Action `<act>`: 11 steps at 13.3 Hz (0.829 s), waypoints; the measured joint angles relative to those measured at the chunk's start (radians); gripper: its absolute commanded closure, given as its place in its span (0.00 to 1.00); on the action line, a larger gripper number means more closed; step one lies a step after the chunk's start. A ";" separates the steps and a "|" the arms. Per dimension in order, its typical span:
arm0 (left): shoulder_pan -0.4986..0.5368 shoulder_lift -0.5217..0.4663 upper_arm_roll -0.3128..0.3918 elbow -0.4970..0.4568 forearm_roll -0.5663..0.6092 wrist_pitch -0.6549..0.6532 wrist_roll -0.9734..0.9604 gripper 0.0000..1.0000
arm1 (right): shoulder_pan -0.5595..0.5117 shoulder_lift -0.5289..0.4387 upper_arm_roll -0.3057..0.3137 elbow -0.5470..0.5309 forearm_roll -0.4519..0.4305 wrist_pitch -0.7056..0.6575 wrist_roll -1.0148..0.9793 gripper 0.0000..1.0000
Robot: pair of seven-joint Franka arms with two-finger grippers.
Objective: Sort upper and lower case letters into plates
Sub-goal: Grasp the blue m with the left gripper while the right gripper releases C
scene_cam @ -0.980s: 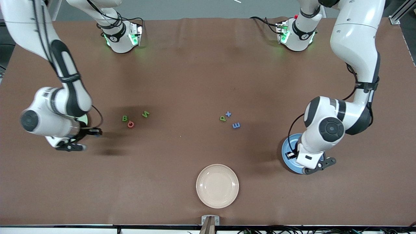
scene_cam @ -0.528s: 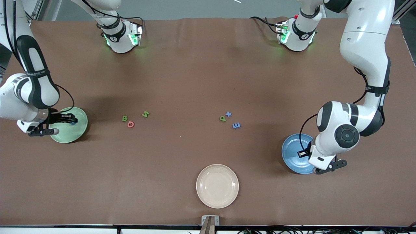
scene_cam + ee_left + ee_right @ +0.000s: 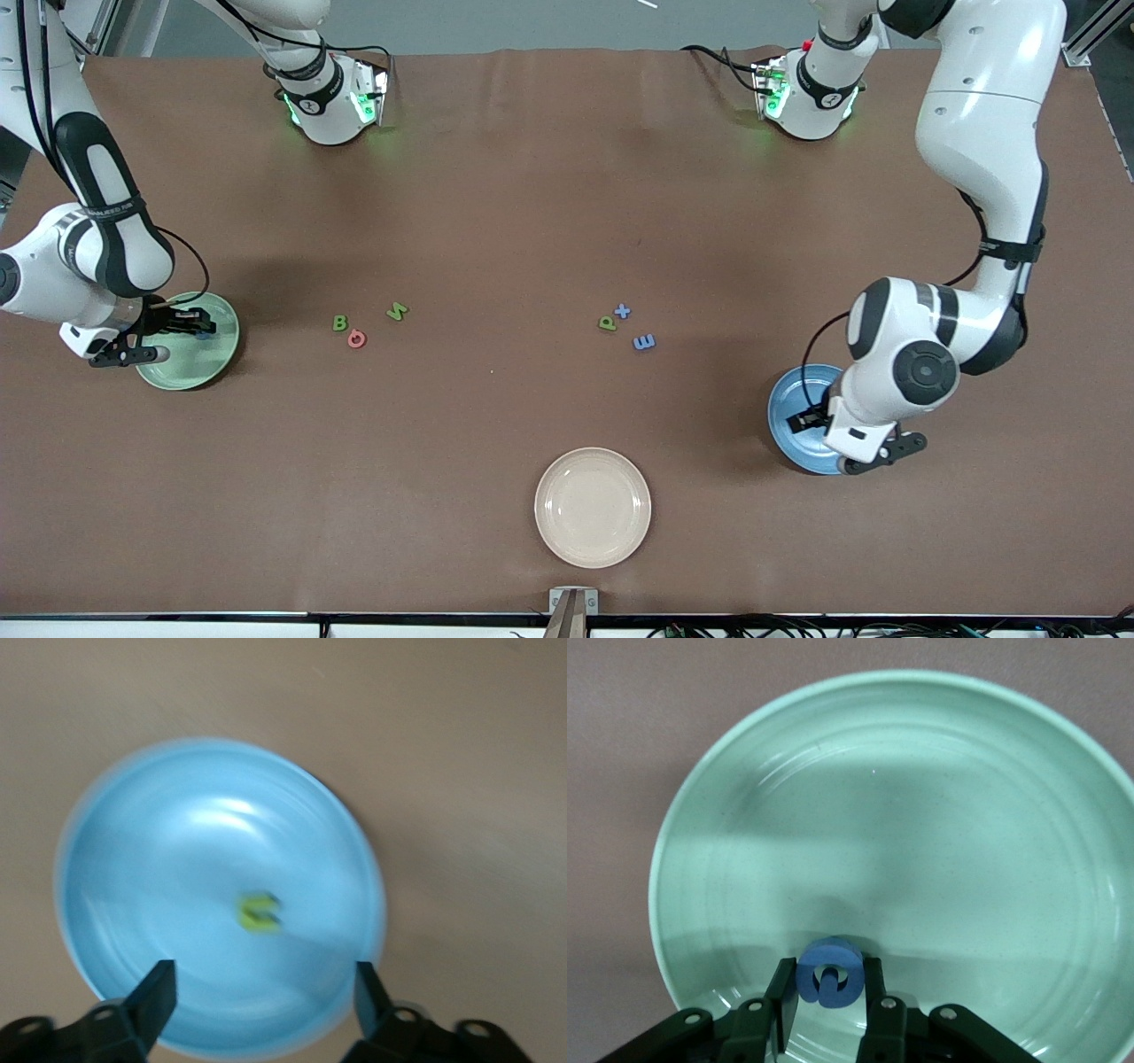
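Note:
My right gripper (image 3: 197,326) is over the light green plate (image 3: 213,359), shut on a small blue letter (image 3: 827,982); the wrist view shows it low over the plate's inside (image 3: 921,815). My left gripper (image 3: 804,419) hangs open over the blue plate (image 3: 788,396), and a green letter (image 3: 258,912) lies in that plate (image 3: 168,833). On the table lie a green B (image 3: 340,323), a red-pink letter (image 3: 356,338) and a green M (image 3: 397,311). Nearer the left arm's end lie a green P (image 3: 607,323), a blue x (image 3: 623,311) and a blue E (image 3: 644,342).
A cream plate (image 3: 592,507) sits near the front edge of the table, midway along it. The brown table runs bare between the two letter groups and the arm bases.
My right arm swung toward its end of the table and brought the blue letter over the green plate. My left gripper shifted a little over the blue plate.

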 measured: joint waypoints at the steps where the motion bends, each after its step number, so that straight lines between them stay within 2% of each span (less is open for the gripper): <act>1: -0.047 -0.001 -0.020 0.000 0.000 -0.007 -0.081 0.00 | 0.000 0.001 0.000 0.000 0.000 0.000 0.000 0.00; 4: -0.239 0.006 -0.031 -0.009 0.000 -0.004 -0.254 0.06 | 0.010 -0.015 0.011 0.046 0.000 -0.103 0.016 0.00; 6: -0.319 0.015 -0.029 -0.036 0.000 0.053 -0.313 0.11 | 0.040 -0.039 0.019 0.104 0.001 -0.200 0.082 0.00; 11: -0.338 0.033 -0.021 -0.169 0.000 0.237 -0.322 0.19 | 0.235 -0.046 0.029 0.113 0.003 -0.210 0.379 0.00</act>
